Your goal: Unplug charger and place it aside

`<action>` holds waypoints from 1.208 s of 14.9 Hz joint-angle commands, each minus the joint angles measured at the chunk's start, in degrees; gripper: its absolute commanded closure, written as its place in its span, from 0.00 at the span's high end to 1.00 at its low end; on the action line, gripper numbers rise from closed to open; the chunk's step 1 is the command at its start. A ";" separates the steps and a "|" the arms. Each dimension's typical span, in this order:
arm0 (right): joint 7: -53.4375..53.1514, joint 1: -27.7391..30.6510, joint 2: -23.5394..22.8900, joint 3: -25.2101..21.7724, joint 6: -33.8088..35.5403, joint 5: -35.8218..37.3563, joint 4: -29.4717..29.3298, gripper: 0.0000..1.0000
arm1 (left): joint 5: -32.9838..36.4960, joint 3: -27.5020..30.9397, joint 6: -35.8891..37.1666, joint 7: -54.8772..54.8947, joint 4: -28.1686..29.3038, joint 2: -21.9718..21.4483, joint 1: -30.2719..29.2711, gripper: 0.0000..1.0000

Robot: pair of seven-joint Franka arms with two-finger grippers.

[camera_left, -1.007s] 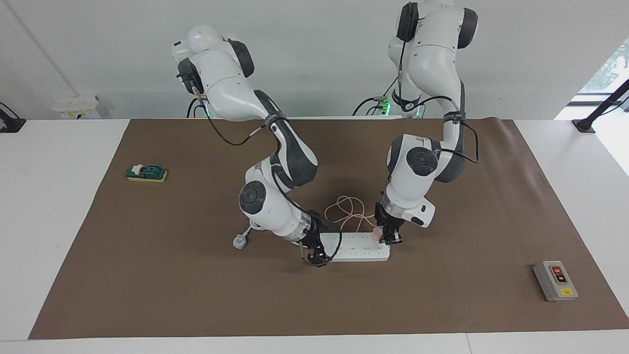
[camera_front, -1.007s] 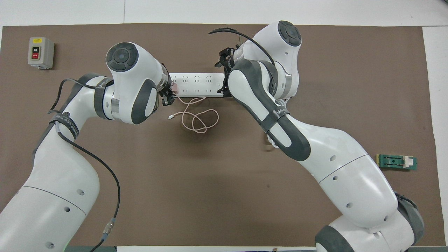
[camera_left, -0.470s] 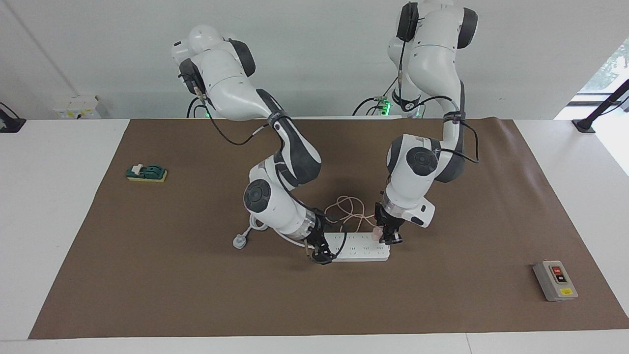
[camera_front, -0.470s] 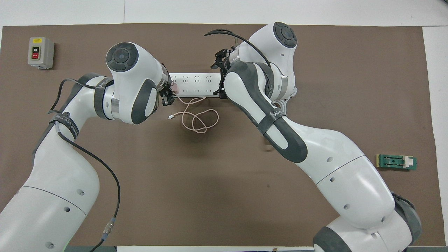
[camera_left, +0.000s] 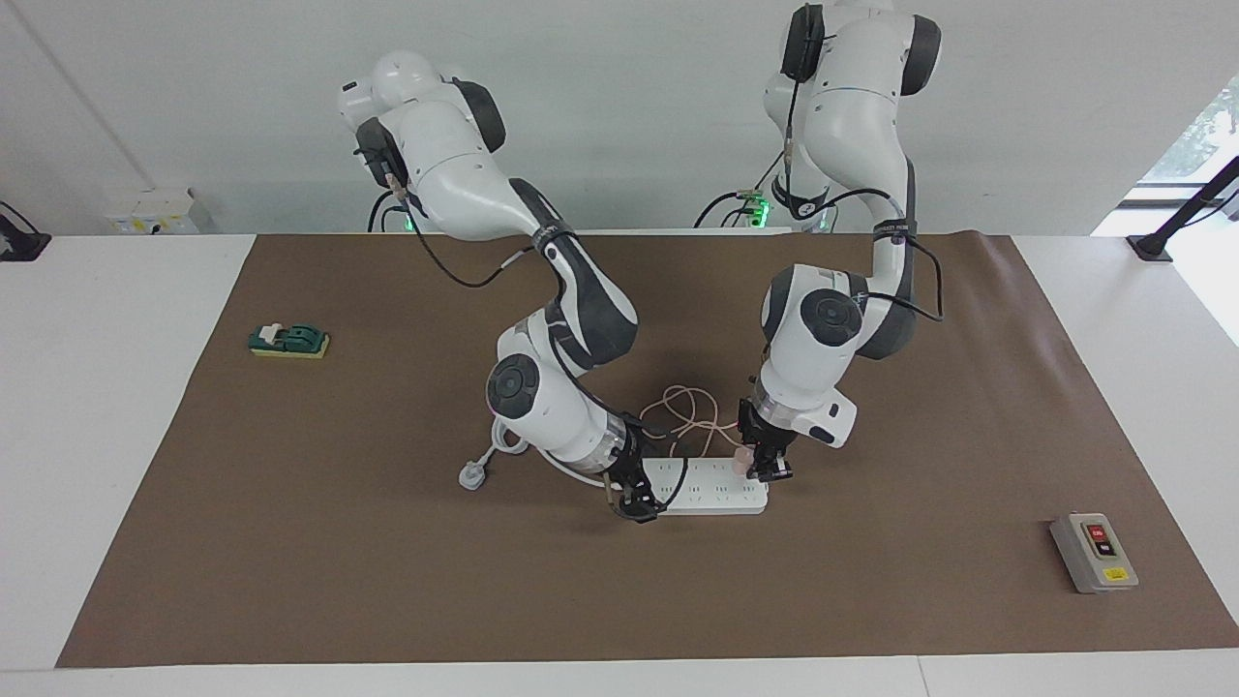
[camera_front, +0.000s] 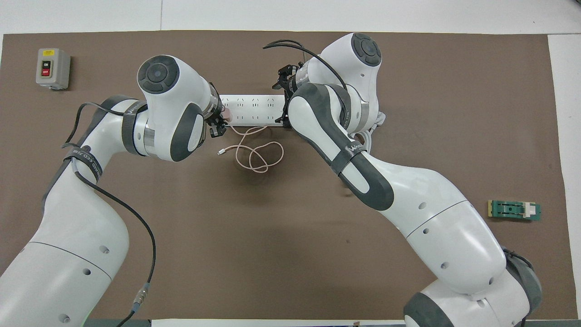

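Charger (camera_left: pixel 740 461) not yet unplugged, seated in the power strip (camera_left: pixel 711 487) end toward the left arm; left tool (camera_left: pixel 760 463) pinches it, right tool (camera_left: pixel 629 499) spread astride the strip's other end; pull-out and set-aside remain.

The middle of the surface (camera_left: pixel 290 542) is crowded. Both arms bend low over the strip (camera_left: pixel 711 487): the right pincer (camera_left: pixel 631 502) is down at one end, the left pincer (camera_left: pixel 763 463) at the charger (camera_left: pixel 740 460) on the other. The cable (camera_left: pixel 678 411) loops on the robots' side, a white plug (camera_left: pixel 471 475) beside. The switch box (camera_left: pixel 1094 552) and green block (camera_left: pixel 288 340) sit well apart, the arms and strip between.
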State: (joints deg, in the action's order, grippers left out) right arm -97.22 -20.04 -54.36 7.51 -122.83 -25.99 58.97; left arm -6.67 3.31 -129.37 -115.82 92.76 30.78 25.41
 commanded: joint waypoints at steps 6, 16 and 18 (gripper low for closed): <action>0.80 -0.52 -0.57 0.14 -2.59 -2.83 0.44 1.00 | -0.45 0.82 -4.05 -0.19 2.43 -0.64 0.96 0.00; 0.98 -0.53 -0.57 0.14 -3.30 -3.02 1.24 1.00 | -0.45 0.82 -4.05 -0.19 2.43 -0.73 0.96 0.00; 0.98 -0.53 -0.48 0.14 -5.22 -3.10 1.85 1.00 | -0.45 0.82 -4.13 -0.19 2.52 -0.73 0.96 0.00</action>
State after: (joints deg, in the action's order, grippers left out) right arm -97.22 -20.58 -54.77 7.51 -125.52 -27.75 59.65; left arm -6.67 3.29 -130.19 -115.82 93.43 30.46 25.43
